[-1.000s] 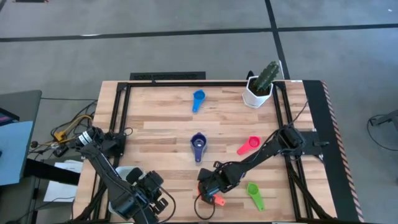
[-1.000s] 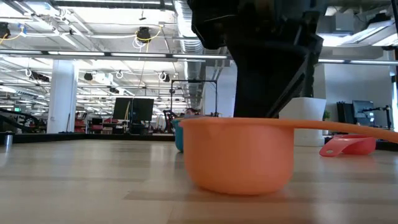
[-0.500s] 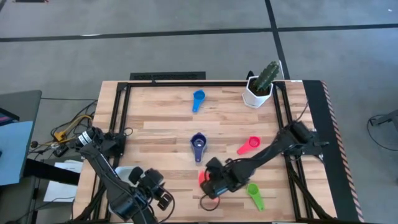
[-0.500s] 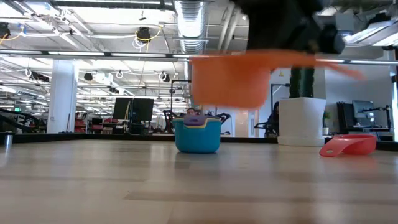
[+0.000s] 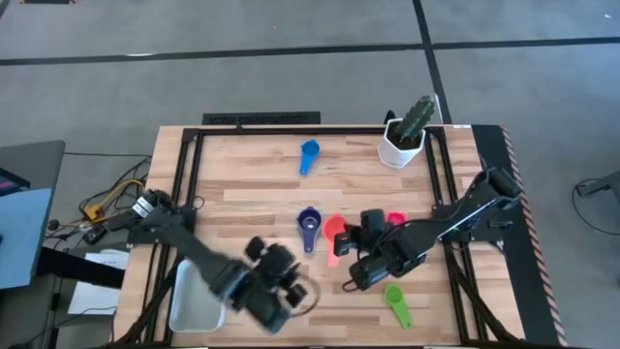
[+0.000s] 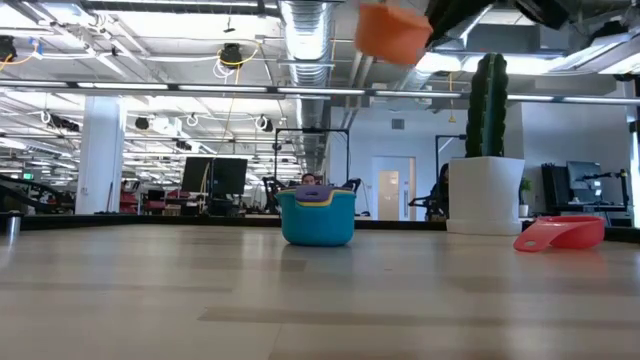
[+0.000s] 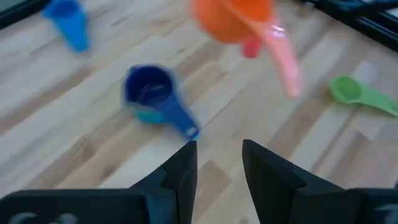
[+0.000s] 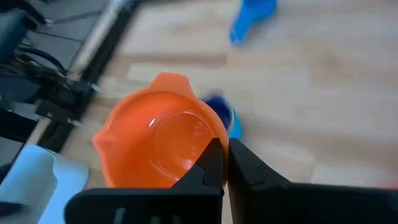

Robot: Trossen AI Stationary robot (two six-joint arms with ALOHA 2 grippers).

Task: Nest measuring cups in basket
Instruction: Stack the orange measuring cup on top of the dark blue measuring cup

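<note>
While aloft, right tool clamps red-orange cup, beside nested stack

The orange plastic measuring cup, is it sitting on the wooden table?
No, the orange plastic measuring cup hangs high above the wooden table, held by the right gripper.

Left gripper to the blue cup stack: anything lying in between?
Nothing. The left wrist view shows only bare tabletop between the left gripper and the stack, whose handle points toward it.
</note>
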